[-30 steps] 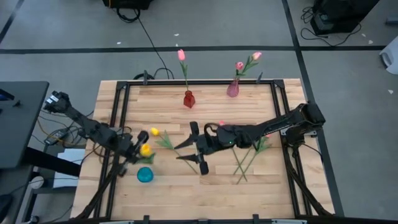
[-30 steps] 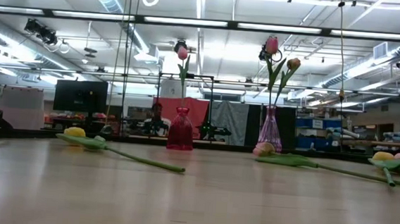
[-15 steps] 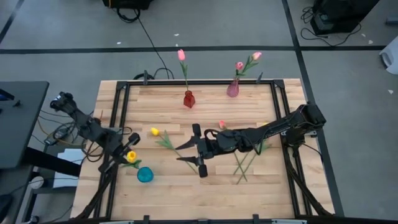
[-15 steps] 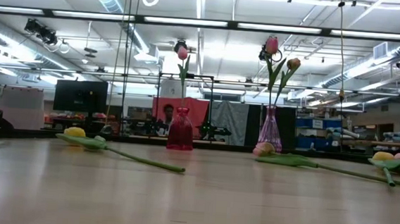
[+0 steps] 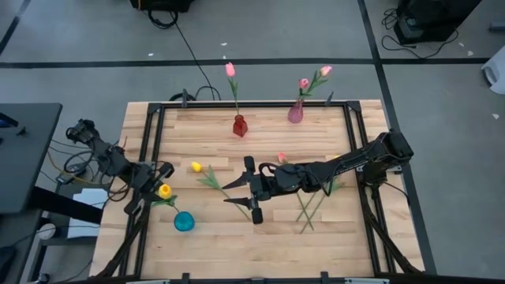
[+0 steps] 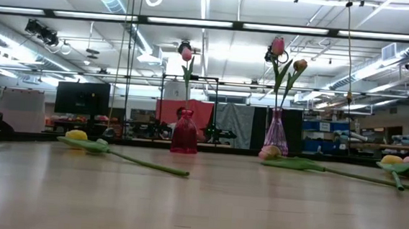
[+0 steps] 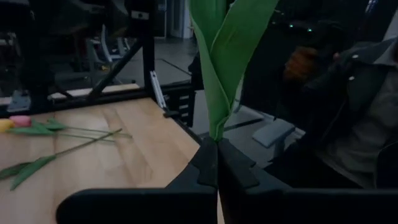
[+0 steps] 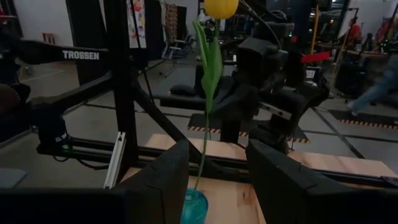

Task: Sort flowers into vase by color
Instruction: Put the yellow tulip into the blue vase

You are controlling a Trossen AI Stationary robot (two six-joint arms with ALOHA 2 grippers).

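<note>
Right wrist view: yellow tulip (image 8: pixel 220 7) upright in teal vase (image 8: pixel 194 206).

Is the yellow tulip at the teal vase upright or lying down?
Upright: the yellow tulip stands with its stem running down into the teal vase, left gripper shut on it.

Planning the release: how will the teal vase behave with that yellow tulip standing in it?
Probably tippy: the teal vase looks small beside the tall yellow tulip. The thin stem will likely flop sideways once the shut left gripper lets go.

- Left arm (image 5: pixel 110 162): dark, jointed, slim links; black cables at its base
- Right arm (image 5: pixel 339 164): dark, bulkier links; black two-finger gripper (image 5: pixel 248 188)
</note>
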